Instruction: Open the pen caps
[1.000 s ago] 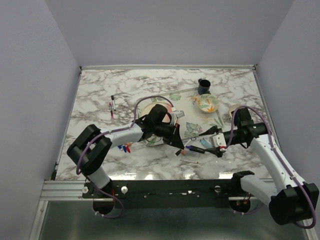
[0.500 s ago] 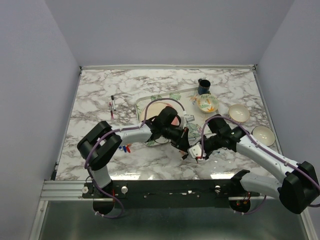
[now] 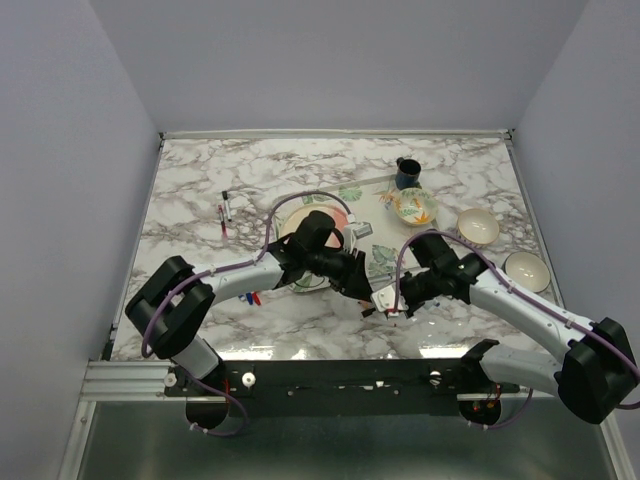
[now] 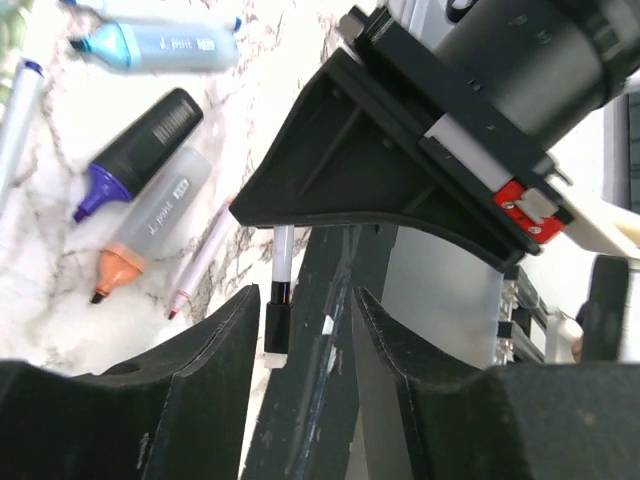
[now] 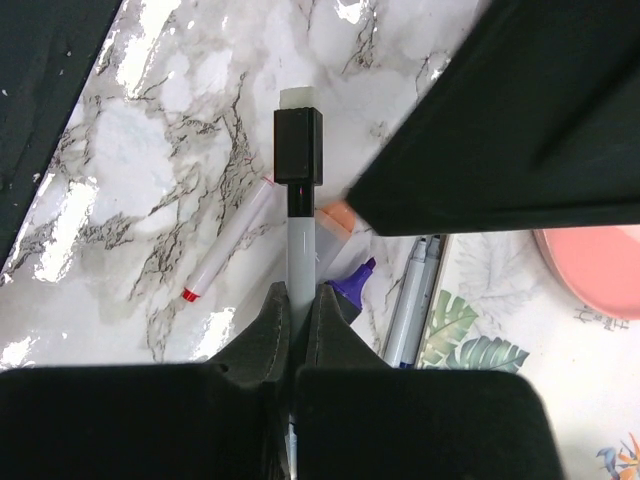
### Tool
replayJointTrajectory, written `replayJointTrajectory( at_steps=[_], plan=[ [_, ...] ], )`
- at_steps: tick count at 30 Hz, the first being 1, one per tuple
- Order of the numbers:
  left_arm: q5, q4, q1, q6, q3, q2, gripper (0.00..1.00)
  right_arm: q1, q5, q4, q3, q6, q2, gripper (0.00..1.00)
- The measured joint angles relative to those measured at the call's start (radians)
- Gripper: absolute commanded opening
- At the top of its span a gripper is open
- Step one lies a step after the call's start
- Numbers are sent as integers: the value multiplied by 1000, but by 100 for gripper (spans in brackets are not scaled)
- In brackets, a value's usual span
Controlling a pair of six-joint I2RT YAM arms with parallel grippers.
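Though overhead seemingly hides it, right fingers [image 5: 262, 345] pinch 1 black-capped pen [image 5: 300, 240].

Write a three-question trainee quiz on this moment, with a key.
1. True or false: the right gripper has its jaws shut on the thin white-barrelled pen.
2. The small plastic cap on that pen's far end is: A red, B black, C orange.
3. Fill in: the jaws standing open on either side of that cap belong to the ___ gripper.
Key: 1 true; 2 B; 3 left gripper.
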State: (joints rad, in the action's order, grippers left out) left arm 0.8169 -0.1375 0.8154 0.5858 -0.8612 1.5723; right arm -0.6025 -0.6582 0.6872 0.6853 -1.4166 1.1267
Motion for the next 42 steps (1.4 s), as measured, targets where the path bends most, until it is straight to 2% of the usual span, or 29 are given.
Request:
replayJointTrajectory(
  at_steps=[8,14,20,23,26,27,34,37,39,40,42],
  plan=[
    [-2,24,-13,-41,13,-16,53,0,11,-10,21,56,-2,1],
    [-2,65,-13,-66,14,-13,51,2,13,-17,31,100,-6,1],
    [-1,77,-13,-80,14,4,42,8,18,-34,47,158,-7,1],
    [3,80,-13,-82,14,11,33,9,18,-45,50,177,-7,1],
    [10,80,-12,-82,14,12,12,9,19,-55,50,194,-7,1],
    [17,79,-12,-81,14,12,0,9,21,-58,50,197,-7,1],
    [33,75,-28,-90,21,5,0,16,26,-61,50,192,-7,1],
    [33,19,-69,-89,48,-42,0,74,-18,-69,82,167,-5,1],
    [14,43,-103,-91,73,-98,0,141,-7,-42,111,156,-10,1],
    [1,82,-140,-92,112,-161,0,232,9,-29,115,142,-26,1],
    [-18,127,-173,-91,134,-204,0,335,31,2,115,125,-47,0]
  ],
)
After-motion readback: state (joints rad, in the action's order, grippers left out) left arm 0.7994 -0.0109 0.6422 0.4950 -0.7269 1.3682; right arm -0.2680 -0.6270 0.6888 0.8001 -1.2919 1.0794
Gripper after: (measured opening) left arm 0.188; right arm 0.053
